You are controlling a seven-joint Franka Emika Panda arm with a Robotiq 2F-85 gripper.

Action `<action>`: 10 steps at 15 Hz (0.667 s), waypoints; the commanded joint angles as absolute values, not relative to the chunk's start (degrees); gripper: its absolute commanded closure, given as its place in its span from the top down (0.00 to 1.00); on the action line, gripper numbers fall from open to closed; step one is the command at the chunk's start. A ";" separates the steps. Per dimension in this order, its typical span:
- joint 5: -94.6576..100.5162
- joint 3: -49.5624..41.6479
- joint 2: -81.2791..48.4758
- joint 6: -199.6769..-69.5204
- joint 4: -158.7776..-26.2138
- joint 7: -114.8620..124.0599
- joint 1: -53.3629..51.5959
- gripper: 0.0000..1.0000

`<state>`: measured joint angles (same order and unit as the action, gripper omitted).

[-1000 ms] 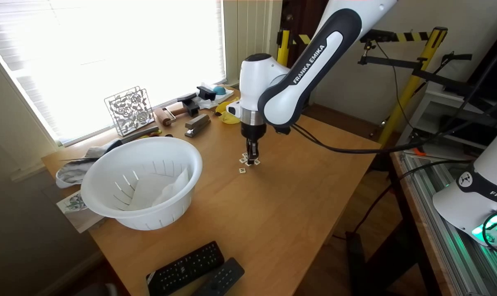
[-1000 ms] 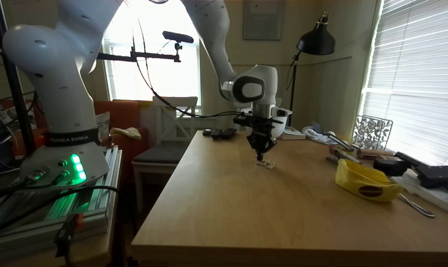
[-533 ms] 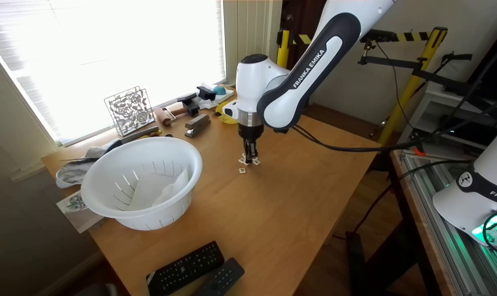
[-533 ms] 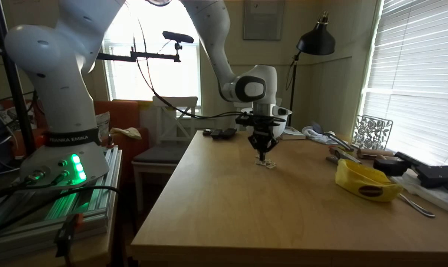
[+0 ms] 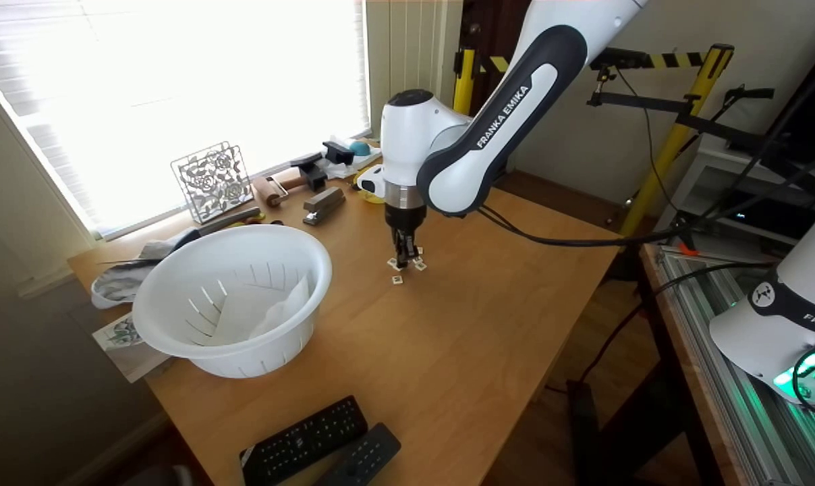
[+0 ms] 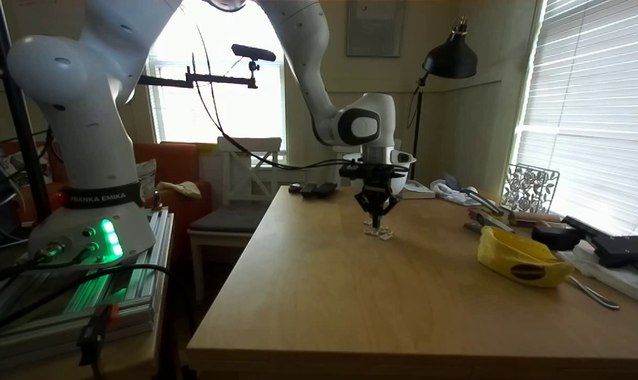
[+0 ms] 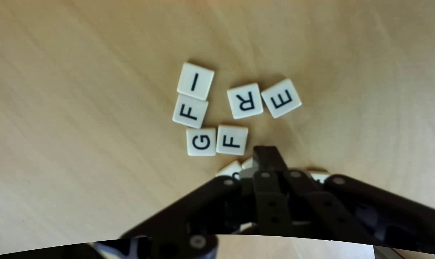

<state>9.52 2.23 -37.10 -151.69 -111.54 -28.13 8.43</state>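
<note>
Gripper (image 7: 269, 153): pointed down at the table (image 5: 475, 331); fingers pressed together, nothing seen between them.
Fingertip height: low, among the letter tiles (image 5: 397, 279) in both exterior views; contact with a tile or the table cannot be confirmed.
Tiles ahead and left of the fingertips (wrist view): I tile (image 7: 195, 81) edge to edge with an F tile (image 7: 190, 110); G tile (image 7: 201, 142) just beside a second F tile (image 7: 232, 140), the fully visible tile nearest the fingertips.
Tiles straight ahead: R tile (image 7: 245, 101) and E tile (image 7: 281, 98), just beside each other, both face up.
Tiles at the fingers: a partly covered tile (image 7: 231, 169) on the left and a right-hand tile (image 7: 319, 176) on the other side; letters not fully readable.
Slotted bowl (image 5: 266, 358): white, well apart from the gripper, to its left in an exterior view.
Remotes (image 5: 303, 435): two, well apart from the gripper, farther off than the bowl.
Stapler (image 5: 324, 204): left of the gripper, in an exterior view.
Yellow pouch (image 6: 525, 258): right of the gripper, in an exterior view.
Step in hand (judged): positioning at tile level, with no tile secured.
Next move (judged): a push calls for joined fingers held low and a light lateral stroke; a pick calls for parted fingers straddling one tile, clear of its neighbours.
</note>
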 commanded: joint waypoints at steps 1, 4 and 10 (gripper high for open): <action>11.89 2.15 -39.96 -151.24 -109.15 -29.71 7.87 0.00; 12.93 2.34 -40.09 -151.18 -109.02 -31.59 7.74 0.00; 14.56 2.45 -40.17 -151.36 -109.02 -35.73 7.47 0.00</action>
